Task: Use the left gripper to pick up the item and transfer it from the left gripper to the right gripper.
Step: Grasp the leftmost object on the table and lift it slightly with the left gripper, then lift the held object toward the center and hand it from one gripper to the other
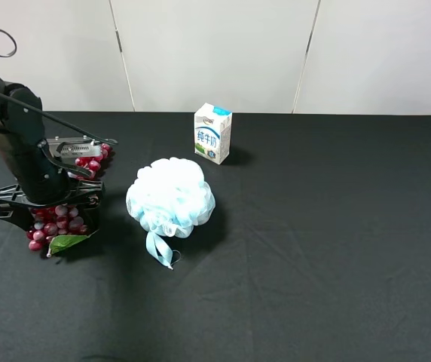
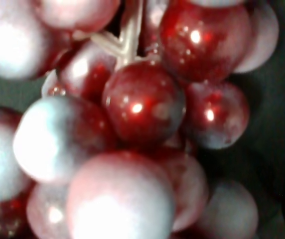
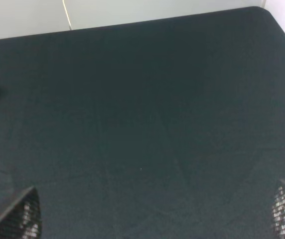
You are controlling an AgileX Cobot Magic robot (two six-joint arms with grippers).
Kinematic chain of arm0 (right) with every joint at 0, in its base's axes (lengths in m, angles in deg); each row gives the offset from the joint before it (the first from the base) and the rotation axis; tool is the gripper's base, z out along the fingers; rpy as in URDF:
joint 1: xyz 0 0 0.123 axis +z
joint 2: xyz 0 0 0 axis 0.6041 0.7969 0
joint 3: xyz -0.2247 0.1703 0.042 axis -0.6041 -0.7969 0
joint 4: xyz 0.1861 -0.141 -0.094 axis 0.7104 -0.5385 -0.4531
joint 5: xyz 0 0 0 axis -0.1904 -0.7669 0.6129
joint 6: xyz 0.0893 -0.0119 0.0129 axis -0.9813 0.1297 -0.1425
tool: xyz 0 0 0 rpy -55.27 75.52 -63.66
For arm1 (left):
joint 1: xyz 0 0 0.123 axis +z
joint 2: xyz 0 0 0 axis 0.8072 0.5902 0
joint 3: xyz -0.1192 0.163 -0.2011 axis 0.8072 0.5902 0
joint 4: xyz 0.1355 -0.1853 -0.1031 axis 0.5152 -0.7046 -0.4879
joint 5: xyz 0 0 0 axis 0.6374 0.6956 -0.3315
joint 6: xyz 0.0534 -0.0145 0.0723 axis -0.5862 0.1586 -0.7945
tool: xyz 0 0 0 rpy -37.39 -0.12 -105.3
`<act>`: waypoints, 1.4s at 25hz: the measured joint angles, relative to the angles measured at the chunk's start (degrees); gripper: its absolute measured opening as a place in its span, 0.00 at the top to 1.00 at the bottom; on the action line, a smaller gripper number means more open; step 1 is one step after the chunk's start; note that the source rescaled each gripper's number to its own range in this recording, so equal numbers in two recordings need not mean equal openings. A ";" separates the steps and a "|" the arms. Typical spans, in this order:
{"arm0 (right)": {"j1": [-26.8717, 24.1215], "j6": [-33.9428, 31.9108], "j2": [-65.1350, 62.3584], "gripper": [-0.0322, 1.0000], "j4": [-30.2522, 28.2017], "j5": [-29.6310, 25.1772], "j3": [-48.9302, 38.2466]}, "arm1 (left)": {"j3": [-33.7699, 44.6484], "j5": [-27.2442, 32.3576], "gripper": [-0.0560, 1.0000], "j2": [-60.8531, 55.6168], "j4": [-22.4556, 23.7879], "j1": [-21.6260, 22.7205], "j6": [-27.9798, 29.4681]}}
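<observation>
Your left tool is directly over the grape bunch, which lies on the black surface at its far left edge. The bunch's long axis runs from the back of the surface toward the front, with the green leaf at the near end. The tool crosses that axis about midway, so grapes show on both sides of it. From the left wrist, the grapes fill the view at very close range and only a sliver of one finger shows. The jaws stand at their widest and the bunch rests on the surface, so I judge it not yet gripped, though I cannot tell whether a finger touches it. The left arm is plainly the nearer one. Your right tool is out of the overhead view, spread wide and empty over bare cloth, with only its fingertips in sight. The blue pouf sits just right of the bunch, apart from it.
</observation>
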 joint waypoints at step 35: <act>0.00 0.00 0.00 0.00 0.00 0.05 0.00 | 0.00 6.47 0.93 -9.20 3.42 0.00 -0.59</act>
